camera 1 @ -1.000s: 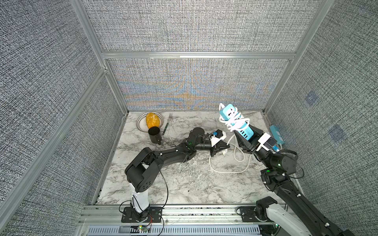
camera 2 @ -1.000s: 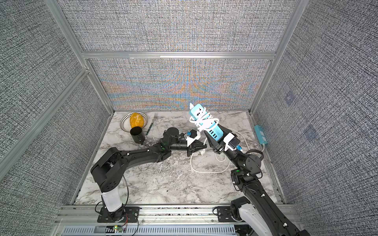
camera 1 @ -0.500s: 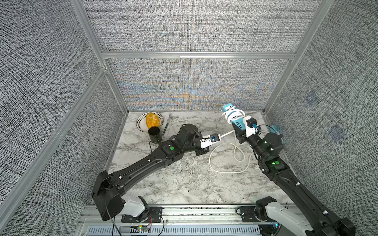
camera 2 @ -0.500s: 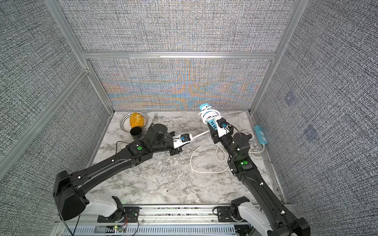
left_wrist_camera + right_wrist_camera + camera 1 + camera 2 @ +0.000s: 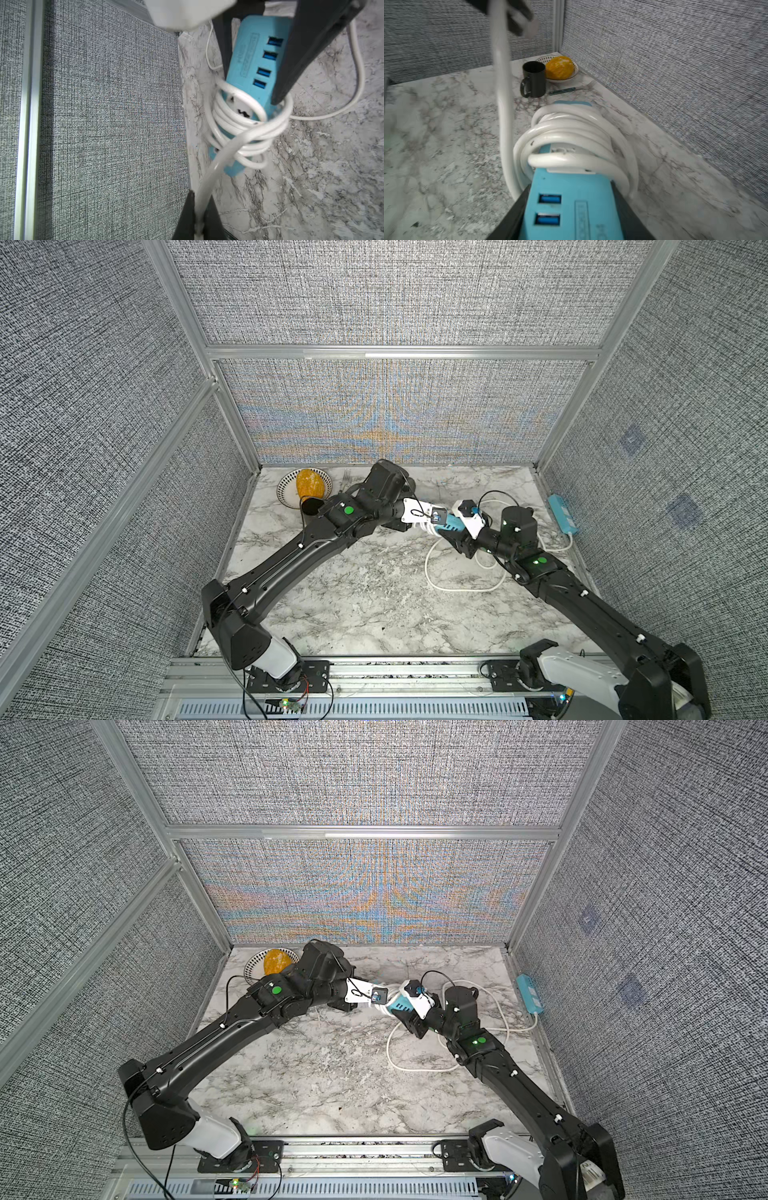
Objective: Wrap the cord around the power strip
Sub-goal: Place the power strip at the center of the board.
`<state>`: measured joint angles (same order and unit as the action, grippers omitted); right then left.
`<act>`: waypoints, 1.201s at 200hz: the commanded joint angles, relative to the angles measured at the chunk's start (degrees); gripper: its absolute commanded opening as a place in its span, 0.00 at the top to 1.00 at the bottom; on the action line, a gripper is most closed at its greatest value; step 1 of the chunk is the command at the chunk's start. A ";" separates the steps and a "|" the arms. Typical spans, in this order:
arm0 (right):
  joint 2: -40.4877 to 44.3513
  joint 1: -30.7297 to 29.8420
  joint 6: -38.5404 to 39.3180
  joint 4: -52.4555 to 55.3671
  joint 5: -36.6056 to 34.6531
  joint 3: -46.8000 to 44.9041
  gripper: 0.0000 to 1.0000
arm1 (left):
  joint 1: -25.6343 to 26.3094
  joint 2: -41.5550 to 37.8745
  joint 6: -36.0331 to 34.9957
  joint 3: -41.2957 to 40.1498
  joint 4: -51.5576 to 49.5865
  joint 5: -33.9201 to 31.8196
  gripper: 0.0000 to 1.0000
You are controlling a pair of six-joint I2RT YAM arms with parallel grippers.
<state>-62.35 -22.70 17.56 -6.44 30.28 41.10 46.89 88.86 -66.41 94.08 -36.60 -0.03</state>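
One blue power strip (image 5: pixel 255 62), four USB ports showing, is held above the table (image 5: pixel 446 124) in the right gripper's (image 5: pixel 571 187) clamped jaws. One white cord (image 5: pixel 239 124) makes several turns round it. The left gripper (image 5: pixel 200 205) pinches the cord's free run. One mug (image 5: pixel 534 80), one bowl (image 5: pixel 576 71) and one fork (image 5: pixel 564 90) are noted.

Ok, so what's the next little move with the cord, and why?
Probably the left gripper, shut on the cord, should carry it around the power strip for one more turn while the right gripper holds the strip clamped. Several loops already sit near the strip's free end, but a long slack loop lies on the table.
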 commanded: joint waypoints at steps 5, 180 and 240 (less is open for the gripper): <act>-0.24 -2.19 4.49 -1.32 22.08 -1.51 1.00 | -3.45 0.94 -3.77 3.39 0.71 10.19 1.00; -21.18 -4.10 -39.94 -91.08 25.84 -15.49 1.00 | -17.01 12.88 29.08 -12.17 0.10 54.22 0.91; -25.63 -6.92 -19.00 -68.60 21.19 -16.84 1.00 | -19.07 20.54 39.79 -20.69 9.04 59.19 0.81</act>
<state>-86.46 -28.16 -13.10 -72.07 54.46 24.21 27.99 106.89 -33.50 75.55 -31.27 61.47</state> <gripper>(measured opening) 0.532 0.170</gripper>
